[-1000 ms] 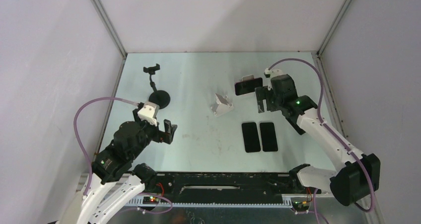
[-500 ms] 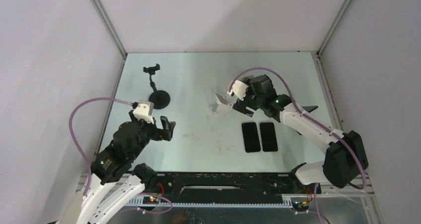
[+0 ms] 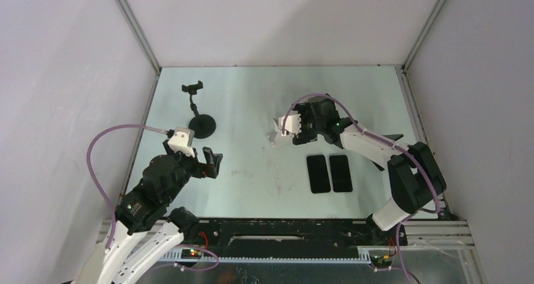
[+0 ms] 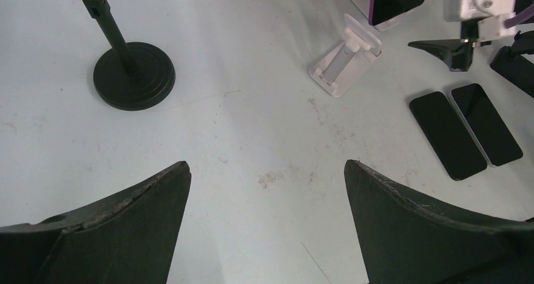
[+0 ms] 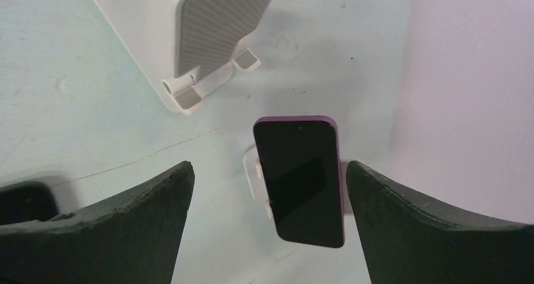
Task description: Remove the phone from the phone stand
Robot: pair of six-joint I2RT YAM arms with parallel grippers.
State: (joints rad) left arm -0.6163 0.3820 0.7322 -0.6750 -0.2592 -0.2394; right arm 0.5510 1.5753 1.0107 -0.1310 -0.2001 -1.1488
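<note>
**Phone on its stand, seen between the fingers of the open right tool**

Overhead, the phone and the phone stand are hidden under the right arm's wrist, which lies right of centre and nearer the far edge of the table [image 3: 252, 95]. The fingers of that tool are hard to separate from the dark wrist there. In the right wrist view the phone [image 5: 301, 180], dark-screened with a purple rim, covers most of the white phone stand [image 5: 252, 174], of which only small tabs show at its left side. The right tool [image 5: 269, 167] is spread wide and holds nothing. The phone appears between its fingers, closer to the right one, and no contact can be made out. How far the phone lies beyond the fingertips cannot be told. A white folding stand [image 5: 201, 38] is cut off at the top of that view.

The left tool [image 4: 266, 170], near the table's left edge, is likewise wide open and grips nothing. Ahead of it stand a black pole mount [image 4: 134, 75], its upper part cut off, and two flat phones [image 4: 466, 130] side by side
</note>
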